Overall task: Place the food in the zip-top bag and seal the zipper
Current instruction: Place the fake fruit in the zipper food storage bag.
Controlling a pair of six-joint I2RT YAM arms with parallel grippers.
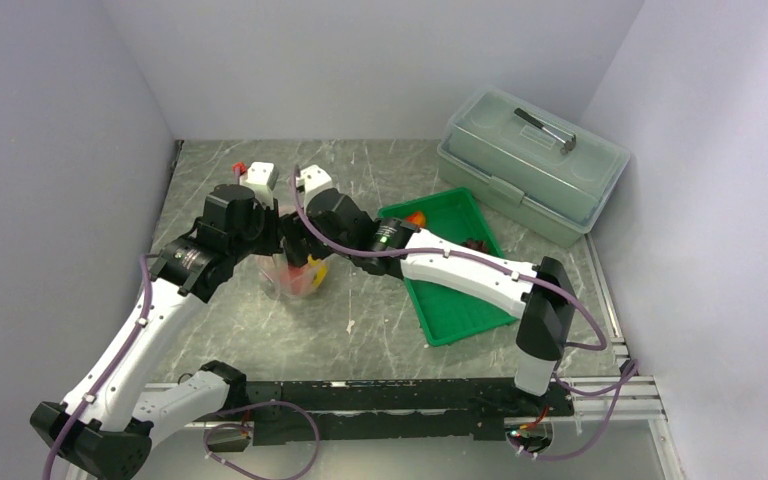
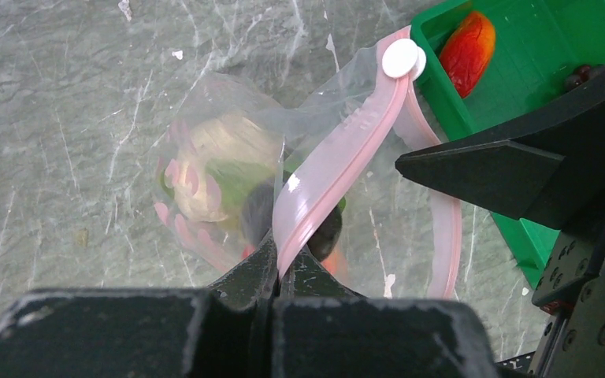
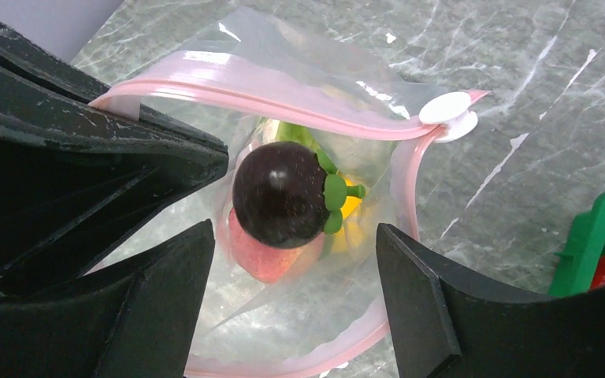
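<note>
The clear zip-top bag (image 1: 300, 276) stands open on the marble table, and my left gripper (image 2: 287, 264) is shut on its pink zipper (image 2: 339, 150). A white slider (image 2: 403, 57) sits at the zipper's far end. My right gripper (image 3: 293, 232) hovers open just over the bag's mouth and holds nothing. Inside the bag, a dark purple eggplant (image 3: 280, 193) rests on a pink peach (image 3: 264, 260), beside a yellow-orange fruit (image 3: 350, 206). A red-orange fruit (image 2: 468, 49) and a dark grape bunch (image 1: 477, 244) lie in the green tray (image 1: 450, 300).
The green tray lies right of the bag, partly under the right arm. A pale green lidded box (image 1: 530, 165) stands at the back right. White walls close in the table on the left, back and right.
</note>
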